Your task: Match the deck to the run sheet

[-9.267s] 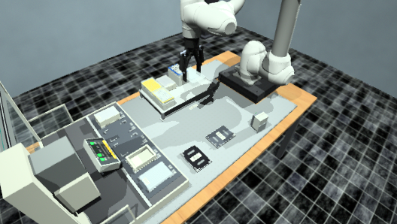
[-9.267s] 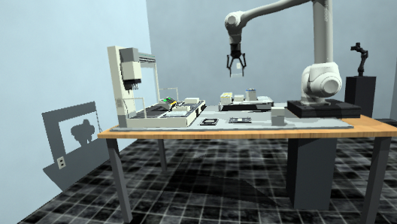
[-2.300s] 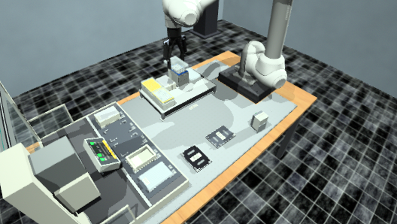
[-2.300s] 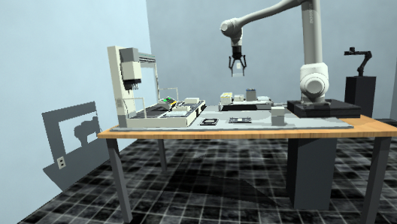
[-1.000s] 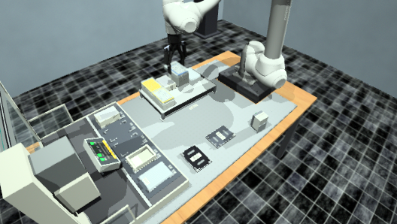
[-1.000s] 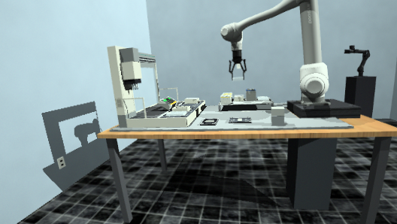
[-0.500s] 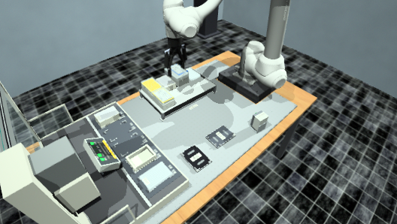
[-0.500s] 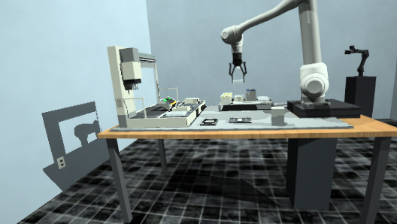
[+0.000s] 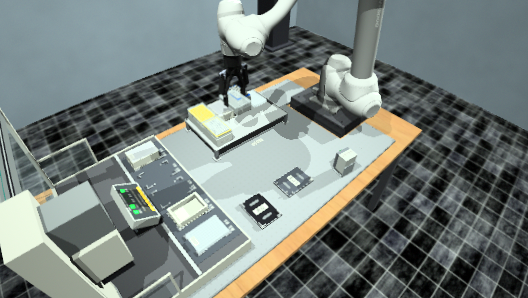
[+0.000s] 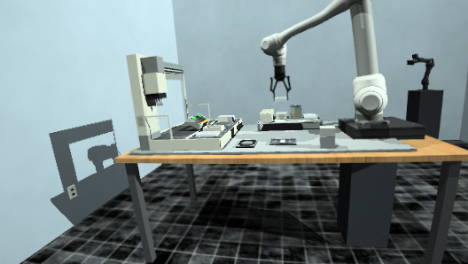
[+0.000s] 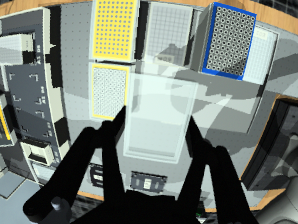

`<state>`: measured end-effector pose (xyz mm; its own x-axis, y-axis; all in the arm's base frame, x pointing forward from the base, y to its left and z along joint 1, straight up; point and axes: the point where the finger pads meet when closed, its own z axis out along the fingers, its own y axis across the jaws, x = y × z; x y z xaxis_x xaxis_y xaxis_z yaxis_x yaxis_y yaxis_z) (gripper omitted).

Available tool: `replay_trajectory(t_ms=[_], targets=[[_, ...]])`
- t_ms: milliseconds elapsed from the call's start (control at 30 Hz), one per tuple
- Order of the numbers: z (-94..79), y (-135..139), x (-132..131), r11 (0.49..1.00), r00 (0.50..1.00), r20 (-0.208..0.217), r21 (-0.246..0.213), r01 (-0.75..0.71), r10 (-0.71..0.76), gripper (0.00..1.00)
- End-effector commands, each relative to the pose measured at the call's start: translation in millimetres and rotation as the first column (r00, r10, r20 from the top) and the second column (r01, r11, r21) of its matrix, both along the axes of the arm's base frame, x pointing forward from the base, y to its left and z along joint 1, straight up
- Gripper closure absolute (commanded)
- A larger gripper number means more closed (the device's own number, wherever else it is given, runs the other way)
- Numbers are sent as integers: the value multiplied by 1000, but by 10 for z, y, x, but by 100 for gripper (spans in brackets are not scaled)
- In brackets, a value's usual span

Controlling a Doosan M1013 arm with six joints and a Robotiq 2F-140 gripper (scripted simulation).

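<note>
My gripper (image 9: 234,96) (image 10: 280,98) (image 11: 156,118) is shut on a clear, see-through cover (image 11: 160,99) (image 10: 280,98) and holds it level, well above the raised shelf (image 9: 262,123) (image 10: 288,127). Below it on the shelf are two yellow-topped tip racks (image 11: 115,26) (image 11: 109,90) (image 9: 202,113), a pale plate (image 11: 166,26) and a blue-rimmed tip rack (image 11: 229,39) (image 9: 241,103). On the handler's deck (image 9: 170,187) a pale plate (image 9: 142,154) sits at one end, and an open reservoir (image 9: 187,209) and a flat-topped pale block (image 9: 207,234) at the other.
Two black nests (image 9: 260,210) (image 9: 293,182) lie on the grey mat. A small grey box (image 9: 345,161) (image 10: 327,135) stands near the arm's base (image 9: 335,112). A panel with green buttons (image 9: 134,204) and the handler's tall gantry (image 10: 152,89) border the deck.
</note>
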<state>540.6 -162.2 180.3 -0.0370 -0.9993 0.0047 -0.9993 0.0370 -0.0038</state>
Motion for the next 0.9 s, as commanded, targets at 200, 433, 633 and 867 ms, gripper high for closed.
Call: replay_trajectory(t_ms=[200, 433, 633, 867], targets=[[-130, -1, 4, 1000, 1000, 1, 0, 0, 0, 90], [-213, -2, 5, 1000, 1000, 1, 0, 0, 0, 90], [-313, -2, 5, 1000, 1000, 1, 0, 0, 0, 90], [-430, -3, 6, 1000, 1000, 1, 0, 0, 0, 90]])
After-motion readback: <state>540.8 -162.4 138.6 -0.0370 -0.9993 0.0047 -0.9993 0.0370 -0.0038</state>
